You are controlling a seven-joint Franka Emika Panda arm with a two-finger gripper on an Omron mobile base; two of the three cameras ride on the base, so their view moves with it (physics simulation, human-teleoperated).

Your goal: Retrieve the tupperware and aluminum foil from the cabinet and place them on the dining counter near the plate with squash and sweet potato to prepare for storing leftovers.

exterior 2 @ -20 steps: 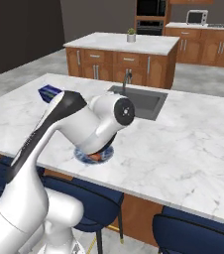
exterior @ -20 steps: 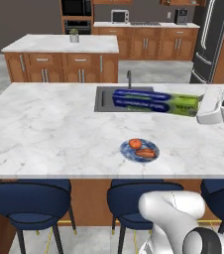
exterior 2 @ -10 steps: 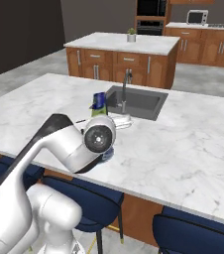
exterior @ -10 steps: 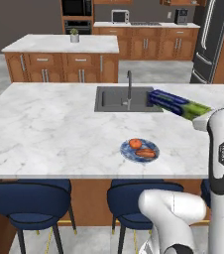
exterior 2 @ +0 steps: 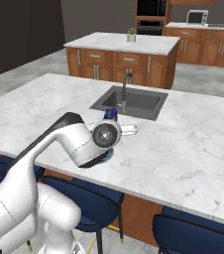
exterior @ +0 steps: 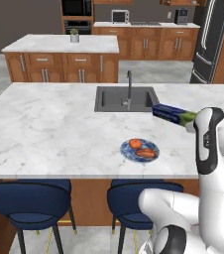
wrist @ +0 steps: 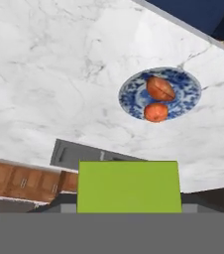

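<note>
My gripper [exterior: 191, 119] is shut on the aluminum foil [exterior: 169, 112], a dark blue box with a lime-green end, held in the air over the dining counter [exterior: 49, 129] just right of the sink. The hand view looks past the green end [wrist: 128, 186] down at the blue patterned plate [wrist: 183, 94] with the squash and sweet potato. That plate [exterior: 128, 152] lies near the counter's front edge, left of and below the box. The box's blue tip [exterior 2: 111, 114] pokes out behind my arm. The tupperware and the cabinet are out of view.
A dark inset sink [exterior: 114, 99] with a black faucet [exterior: 129, 84] lies behind the plate. Blue stools [exterior: 29, 203] line the counter's near side. A smaller marble island [exterior: 59, 43] with a potted plant [exterior: 74, 34] stands beyond, and a dark fridge [exterior: 210, 39] at the far right.
The arm has swung the foil box from in front of the sink rightward and farther away, and it now hangs lower beside the sink. The plate has not moved.
</note>
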